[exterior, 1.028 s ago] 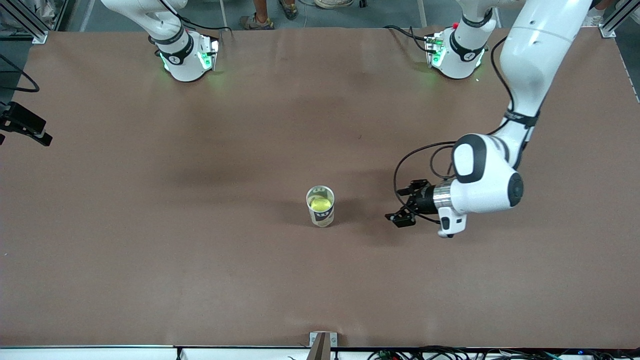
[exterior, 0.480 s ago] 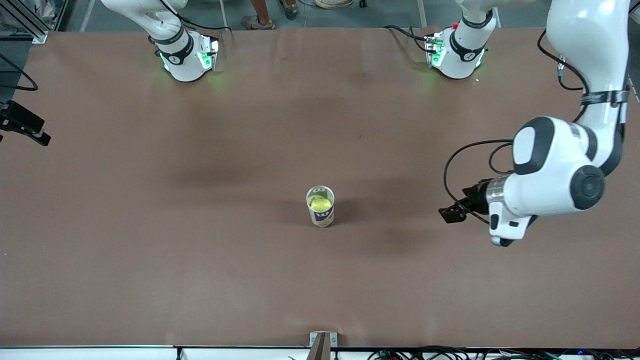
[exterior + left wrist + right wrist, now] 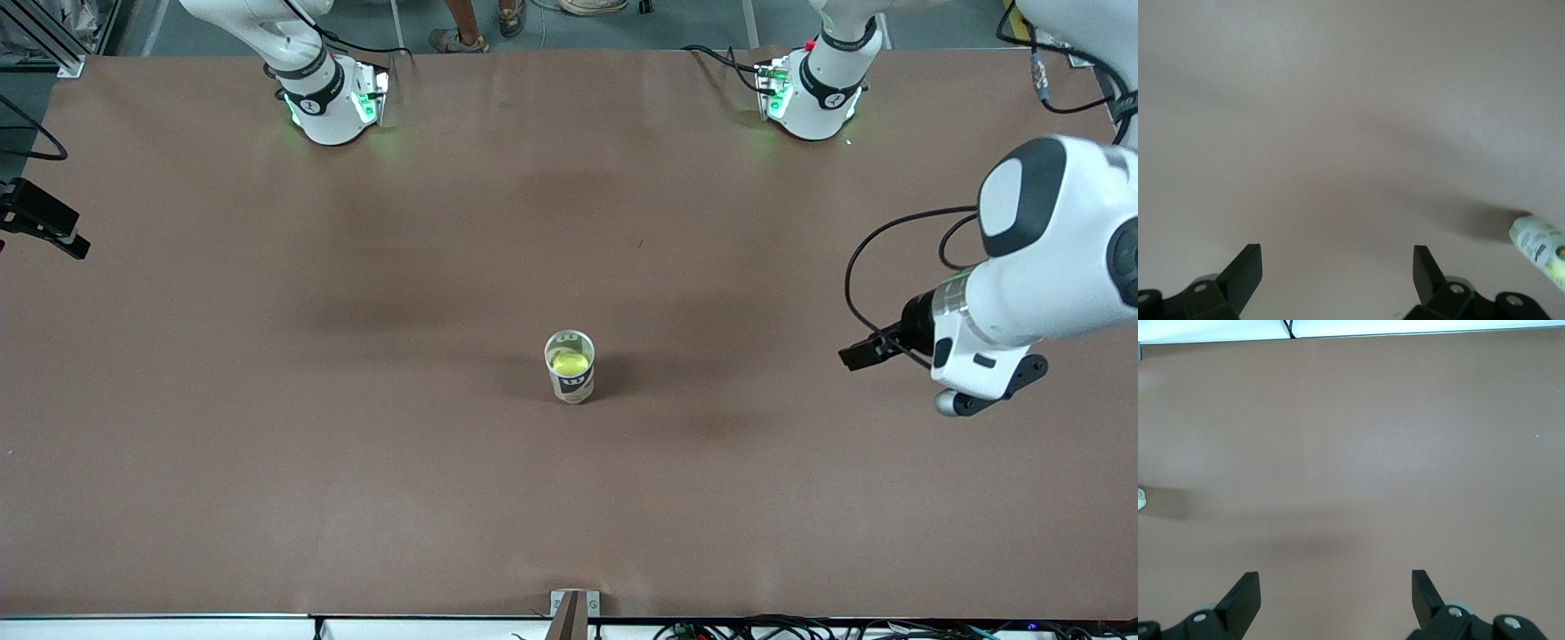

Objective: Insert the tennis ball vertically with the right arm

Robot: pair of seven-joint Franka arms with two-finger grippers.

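A clear can (image 3: 569, 366) stands upright at the table's middle with a yellow tennis ball (image 3: 570, 362) inside it. My left gripper (image 3: 861, 356) is open and empty, up over bare table toward the left arm's end, well apart from the can. In the left wrist view its fingers (image 3: 1245, 273) stand wide apart and the can (image 3: 1538, 248) shows at the picture's edge. My right gripper (image 3: 1336, 581) is open and empty over bare table. Its fingers show at the edge of the front view, where the right arm's base (image 3: 329, 98) shows too.
My right gripper's black fingers show over the table at the right arm's end. A small metal bracket (image 3: 573, 609) sits at the table's near edge. The left arm's base (image 3: 813, 93) stands at the table's top edge.
My left arm has drawn its open gripper away from the can toward its own end of the table. The can and ball have not moved.
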